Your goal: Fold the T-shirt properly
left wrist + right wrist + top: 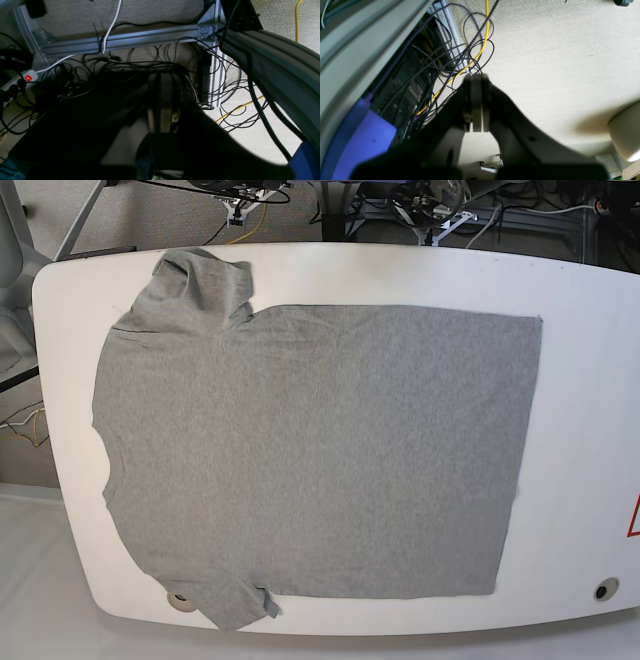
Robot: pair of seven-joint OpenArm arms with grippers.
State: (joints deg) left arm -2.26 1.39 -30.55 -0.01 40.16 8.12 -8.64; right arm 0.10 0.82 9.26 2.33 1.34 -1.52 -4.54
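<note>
Pale carpet (557, 62) covers the floor. Black cables (140, 65) tangle beside an aluminium frame (125, 40); a white table (590, 380) stands in daylight.

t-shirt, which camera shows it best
The base view: the whole T-shirt lies spread flat on the white table. Both wrist views show none of it, only floor and cables.

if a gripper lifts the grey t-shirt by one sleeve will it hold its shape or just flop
The T-shirt lies flat and thin, so it would likely drape limply. Its far sleeve is already rumpled, suggesting it bunches if pushed. It probably slides easily on the smooth white table.
</note>
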